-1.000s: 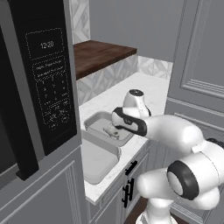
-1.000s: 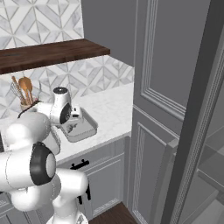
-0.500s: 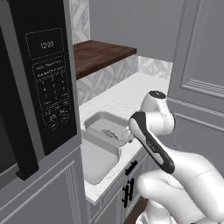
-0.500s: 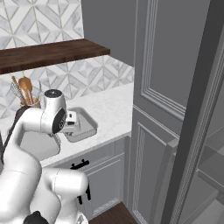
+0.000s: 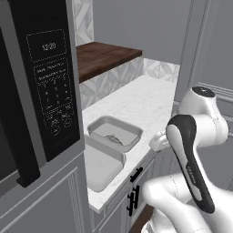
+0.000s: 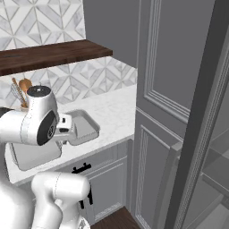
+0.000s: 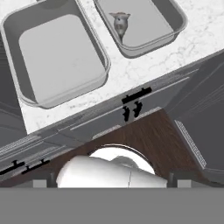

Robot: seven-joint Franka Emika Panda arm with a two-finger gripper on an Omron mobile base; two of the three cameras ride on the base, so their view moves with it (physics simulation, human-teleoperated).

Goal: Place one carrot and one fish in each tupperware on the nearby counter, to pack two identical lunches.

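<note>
Two grey trays sit side by side on the white marble counter [image 5: 136,102], close together but not quite touching, near its front edge above grey cabinets with black handles [image 7: 133,101]. The nearer tray [image 5: 103,160] lies just beside the dark microwave [image 5: 41,86] and holds nothing visible; the farther tray [image 5: 114,132] holds one small grey fish [image 7: 120,22], lying on its floor toward one end. One fish is all that can be counted; the trays carry nothing else that can be made out. Beyond the farther tray the marble runs bare to the patterned tile wall and to the tall grey panelled cabinet [image 6: 179,112] at the counter's end, leaving broad free surface on that side. A dark brown wooden shelf [image 5: 104,57] stands above the counter at the back, and a holder of wooden utensils [image 6: 20,89] shows behind the arm in the right base view. The white arm [image 5: 191,141] is folded in front of the counter, off its edge, over the dark wooden floor [image 7: 144,131]. The hand camera looks down on both trays and the cabinet fronts from above; the fingertips themselves cannot be made out there, but the jaws stand wide apart and nothing is seen held between them.
</note>
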